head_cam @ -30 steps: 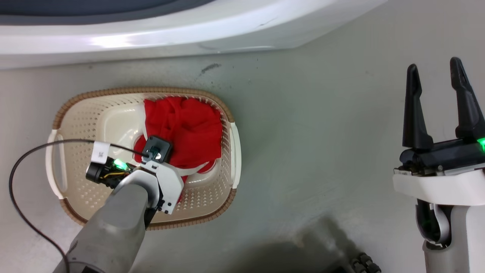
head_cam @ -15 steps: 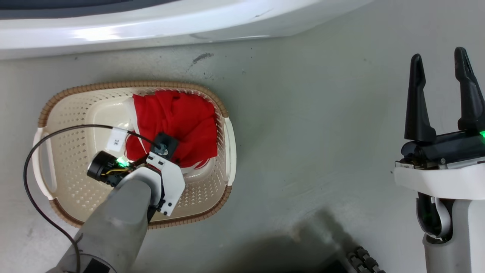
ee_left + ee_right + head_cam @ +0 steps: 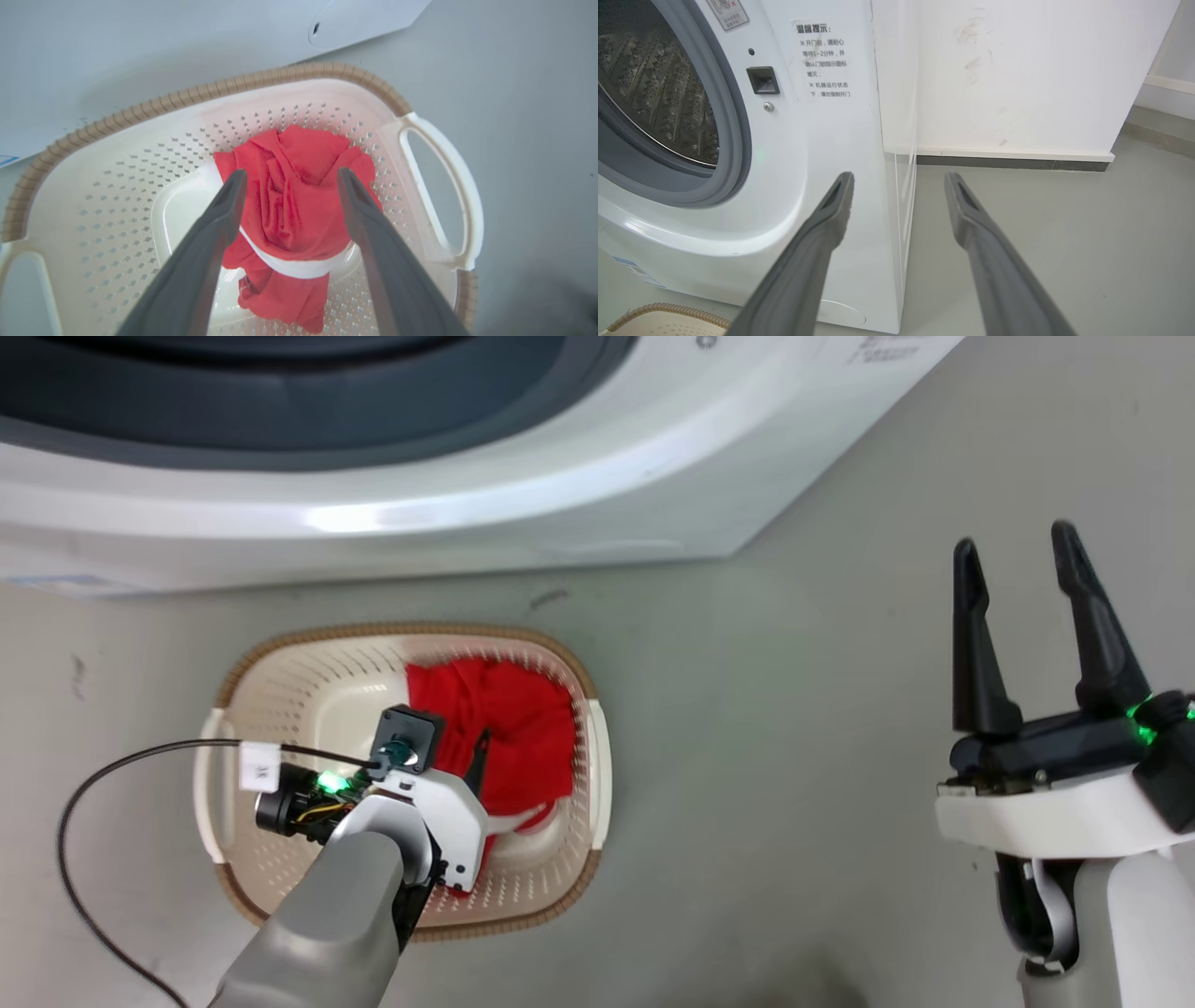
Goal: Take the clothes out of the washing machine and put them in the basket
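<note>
Red clothes (image 3: 294,200), white-striped, are lying crumpled in the basket (image 3: 308,700). Left claw (image 3: 292,171) is hanging released above them; right claw (image 3: 1016,535) is standing spread, empty. Left forearm (image 3: 317,933) is hiding part of the heap.

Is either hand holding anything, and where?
Nothing. Both the left hand and right hand are open; the red clothes lie in the basket.

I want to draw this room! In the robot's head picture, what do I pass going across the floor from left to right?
black cable → basket, with the red clothes in it → bare floor → right gripper
</note>
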